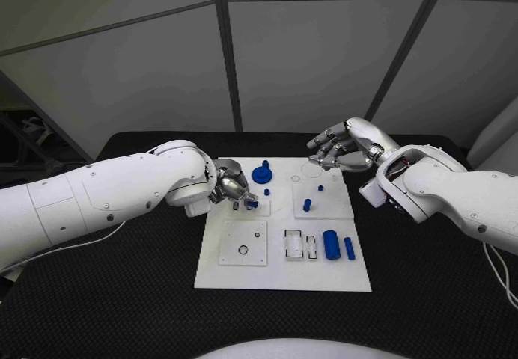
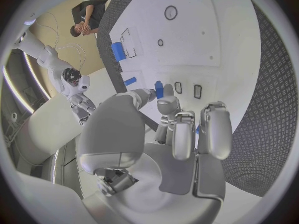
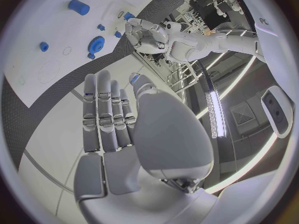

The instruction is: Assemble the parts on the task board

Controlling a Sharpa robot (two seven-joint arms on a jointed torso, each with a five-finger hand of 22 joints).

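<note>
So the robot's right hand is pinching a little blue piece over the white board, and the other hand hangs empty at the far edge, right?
Not quite: the sides are swapped. In the head view the left hand pinches the small blue piece over the white board; the right hand hangs empty at the far edge.

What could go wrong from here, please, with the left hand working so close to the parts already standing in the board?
The left hand pinches a small blue part by its fingertips, so it could slip or seat tilted. Its fingers work close beside the blue gear and could knock it. The right hand hovers over the task board's far corner, risking a bump.
</note>
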